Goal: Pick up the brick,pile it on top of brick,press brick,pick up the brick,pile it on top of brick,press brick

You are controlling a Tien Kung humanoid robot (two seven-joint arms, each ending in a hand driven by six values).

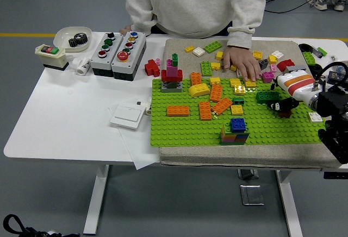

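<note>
While my right hand (283, 105) hovers beside the dark green brick (267, 97) on the green baseplate (185, 131), grip unclear, the person's hand (242, 63) nearby risks a collision.

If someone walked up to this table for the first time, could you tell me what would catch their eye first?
Most likely the bright green baseplate on the table's right half, strewn with orange, yellow and green bricks, with a small multicoloured stack topped by a blue brick near its front edge. At its right end the robot's right hand reaches in by a dark green brick, while a person's hand rests among loose bricks at the far side.
</note>
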